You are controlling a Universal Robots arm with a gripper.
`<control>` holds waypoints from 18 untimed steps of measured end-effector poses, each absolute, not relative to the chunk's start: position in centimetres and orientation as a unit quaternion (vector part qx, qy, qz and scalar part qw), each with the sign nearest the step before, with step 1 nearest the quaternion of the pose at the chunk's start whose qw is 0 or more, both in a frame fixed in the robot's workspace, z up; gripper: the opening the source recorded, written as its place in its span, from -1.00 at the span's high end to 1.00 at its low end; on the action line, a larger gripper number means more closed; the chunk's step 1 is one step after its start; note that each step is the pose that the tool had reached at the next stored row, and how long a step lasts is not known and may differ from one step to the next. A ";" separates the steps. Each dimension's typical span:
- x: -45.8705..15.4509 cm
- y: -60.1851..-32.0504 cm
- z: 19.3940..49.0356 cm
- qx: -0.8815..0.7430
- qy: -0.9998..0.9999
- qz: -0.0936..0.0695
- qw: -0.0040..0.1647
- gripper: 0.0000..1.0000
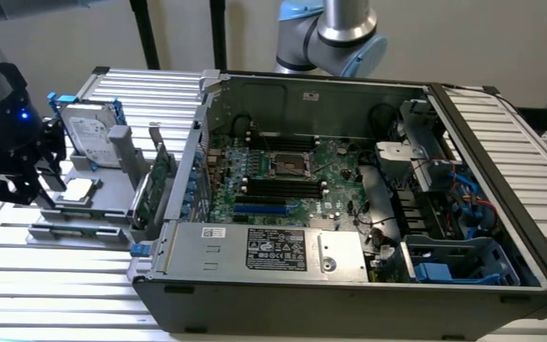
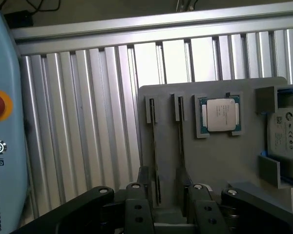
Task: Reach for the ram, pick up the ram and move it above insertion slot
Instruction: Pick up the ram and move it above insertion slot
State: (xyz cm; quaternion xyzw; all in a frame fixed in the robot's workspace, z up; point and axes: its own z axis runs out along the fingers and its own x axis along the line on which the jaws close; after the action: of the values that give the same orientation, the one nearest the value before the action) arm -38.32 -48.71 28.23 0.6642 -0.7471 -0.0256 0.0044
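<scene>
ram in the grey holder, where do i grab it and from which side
Likely best: take the ram by its top edge near mid-length, coming straight down. It stands on edge in a narrow slot of the holder, so only that thin edge is free; the jaws should close across its flat faces.

Plain pale wall [image 1: 483, 43] at back, evenly lit, no hard shadows; two black upright posts [image 1: 143, 32] stand before it; work surface is a table [image 1: 65, 299] of ribbed silver aluminium slats, with soft glare catching along the ridges.
</scene>
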 end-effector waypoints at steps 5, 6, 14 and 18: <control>-38.3 -48.9 27.6 0.665 -0.746 -0.026 0.004 0.27; -38.3 -49.0 27.4 0.666 -0.746 -0.026 0.004 0.27; -38.3 -49.2 26.3 0.669 -0.743 -0.026 0.004 0.27; -38.3 -49.3 25.8 0.672 -0.740 -0.026 0.004 0.27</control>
State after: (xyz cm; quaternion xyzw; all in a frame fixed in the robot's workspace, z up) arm -38.28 -49.26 25.77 0.6720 -0.7401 -0.0259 0.0043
